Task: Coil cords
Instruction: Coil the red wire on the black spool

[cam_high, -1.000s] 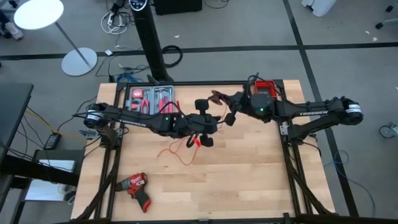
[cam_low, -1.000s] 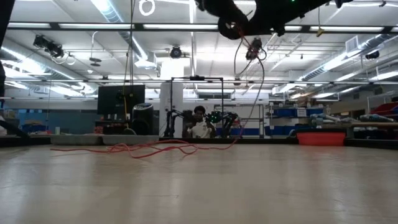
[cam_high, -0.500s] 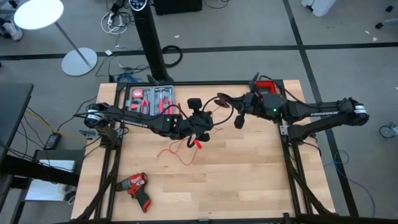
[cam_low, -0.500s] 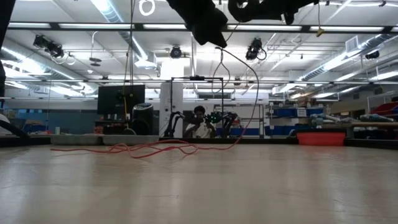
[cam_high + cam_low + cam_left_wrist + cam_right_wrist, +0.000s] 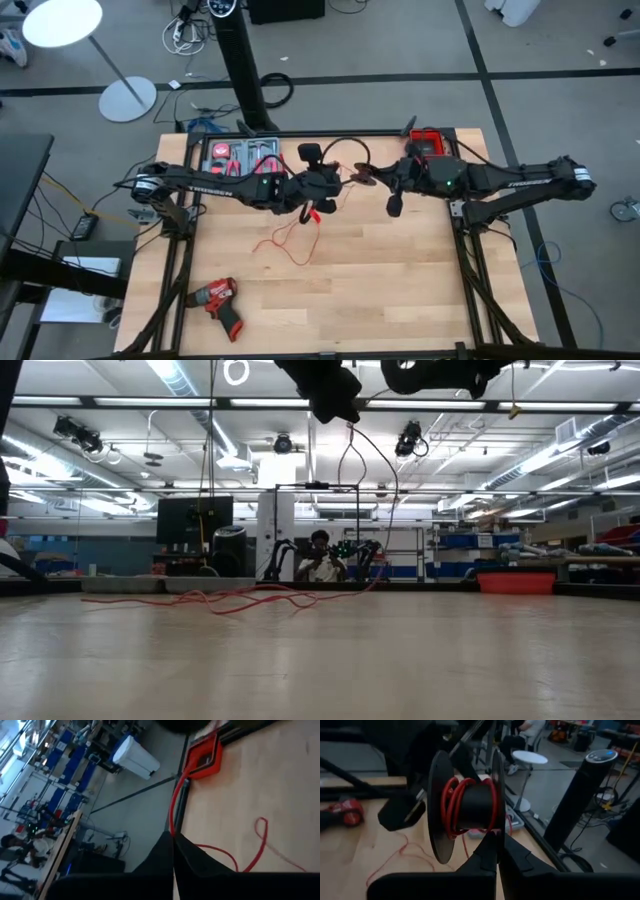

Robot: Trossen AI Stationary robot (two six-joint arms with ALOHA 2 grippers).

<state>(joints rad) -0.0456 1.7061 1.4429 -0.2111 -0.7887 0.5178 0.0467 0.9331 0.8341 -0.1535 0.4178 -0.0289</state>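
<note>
A thin red wire (image 5: 285, 243) lies in loose loops on the wooden table (image 5: 400, 280). From there it rises to my left gripper (image 5: 338, 180), which is shut on it above the table's middle. The wire then arcs on to a black spool (image 5: 472, 805) wound with several red turns. My right gripper (image 5: 372, 180) is shut on that spool, just right of the left gripper. In the low view both grippers are high at the top edge, and the wire (image 5: 230, 598) trails along the tabletop. My left gripper pinches the red wire (image 5: 172, 827) between its two shut fingers, and the strand leaves straight out of the fingertips. The wire is slack on both sides, with one part hanging down to the table. My right gripper pinches the rim of one spool flange (image 5: 497, 832) between its shut fingers. The spool is lifted clear of the table, its axis lying across the fingers.
A tray of red-handled tools (image 5: 240, 160) sits at the far left of the table and a red box (image 5: 427, 138) at the far right. A red drill (image 5: 218, 300) lies near the front left corner. A seated person (image 5: 320, 565) shows beyond the table.
My right gripper has drawn back toward the table's right edge and risen a little, taking the spool with it. My left gripper has moved toward the far edge and turned, keeping hold of the wire. The wire loop between them now stands higher.
</note>
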